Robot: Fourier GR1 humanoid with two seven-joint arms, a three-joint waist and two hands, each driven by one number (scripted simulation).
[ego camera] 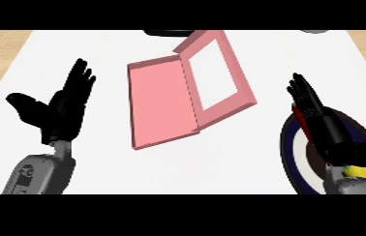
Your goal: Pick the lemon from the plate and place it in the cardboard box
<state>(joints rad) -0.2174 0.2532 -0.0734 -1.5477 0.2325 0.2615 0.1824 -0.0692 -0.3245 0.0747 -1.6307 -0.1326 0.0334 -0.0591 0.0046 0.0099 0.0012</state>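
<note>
Count of what lies before me

I see two hands of mine, the left hand [61, 107] and the right hand [322, 121]; one pink box [164, 102], lying open on the white bench [214, 167]; one dark plate [300, 153]; and one small yellow-green bit, perhaps the lemon [352, 171].

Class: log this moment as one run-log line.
left hand open, resting | right hand open over plate | lemon mostly hidden | pink box open

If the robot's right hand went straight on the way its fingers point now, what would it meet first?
The right hand, open over the plate, points up and slightly left. That line passes right of the pink box, so the way looks free over bare counter, though depth is hard to judge.
</note>
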